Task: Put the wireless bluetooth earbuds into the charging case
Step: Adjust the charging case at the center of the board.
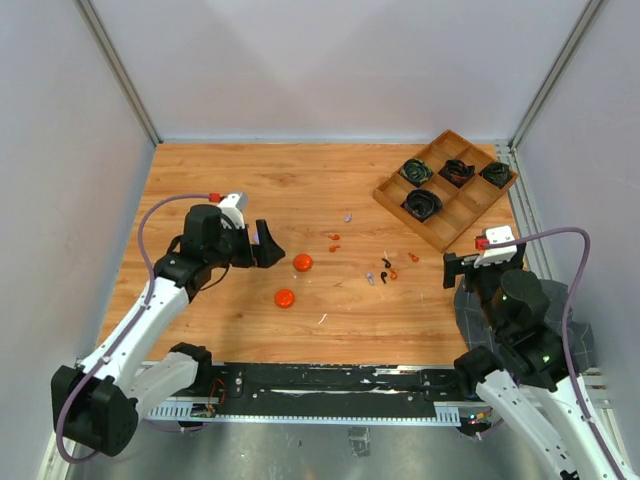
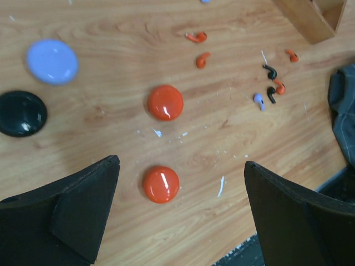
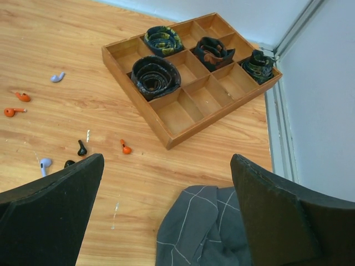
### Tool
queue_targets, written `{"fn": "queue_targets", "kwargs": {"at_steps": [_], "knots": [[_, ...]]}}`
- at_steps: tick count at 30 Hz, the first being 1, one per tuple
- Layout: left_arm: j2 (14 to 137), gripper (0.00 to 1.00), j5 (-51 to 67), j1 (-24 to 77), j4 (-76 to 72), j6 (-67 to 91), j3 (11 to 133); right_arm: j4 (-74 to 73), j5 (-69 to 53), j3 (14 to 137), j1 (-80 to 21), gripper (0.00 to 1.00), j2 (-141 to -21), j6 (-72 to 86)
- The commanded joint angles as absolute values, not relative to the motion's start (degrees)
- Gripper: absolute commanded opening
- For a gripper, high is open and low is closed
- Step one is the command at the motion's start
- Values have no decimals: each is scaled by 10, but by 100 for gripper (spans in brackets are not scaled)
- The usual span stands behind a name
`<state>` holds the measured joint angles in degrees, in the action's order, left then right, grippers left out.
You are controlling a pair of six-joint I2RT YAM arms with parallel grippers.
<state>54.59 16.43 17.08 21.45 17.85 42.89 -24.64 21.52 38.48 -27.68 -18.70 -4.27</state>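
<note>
No readable text, labels or nos. anywhere.

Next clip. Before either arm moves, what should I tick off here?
1. Left gripper open, empty: ok.
2. Right gripper open, empty: ok.
3. Earbuds loose on the table, none in the wooden tray: ok.
4. Buds spaced for a clean pick: not ok; a black bud and an orange bud lie crowded together.
5. Round discs open to receive a bud: cannot tell; only smooth domes show.
</note>
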Motion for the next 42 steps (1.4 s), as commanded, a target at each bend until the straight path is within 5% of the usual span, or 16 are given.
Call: {"fn": "queue_targets", "kwargs": {"at_steps": [1, 23, 42], "knots": [[564, 99, 238, 181, 163, 238, 393, -232, 183, 390, -288, 98, -203, -37], [811, 97, 228, 259, -36, 265, 344, -228, 162, 383, -288, 99, -211, -37], [625, 94, 206, 305, 8, 343, 219, -228, 163, 384, -288, 99, -203, -37]]}}
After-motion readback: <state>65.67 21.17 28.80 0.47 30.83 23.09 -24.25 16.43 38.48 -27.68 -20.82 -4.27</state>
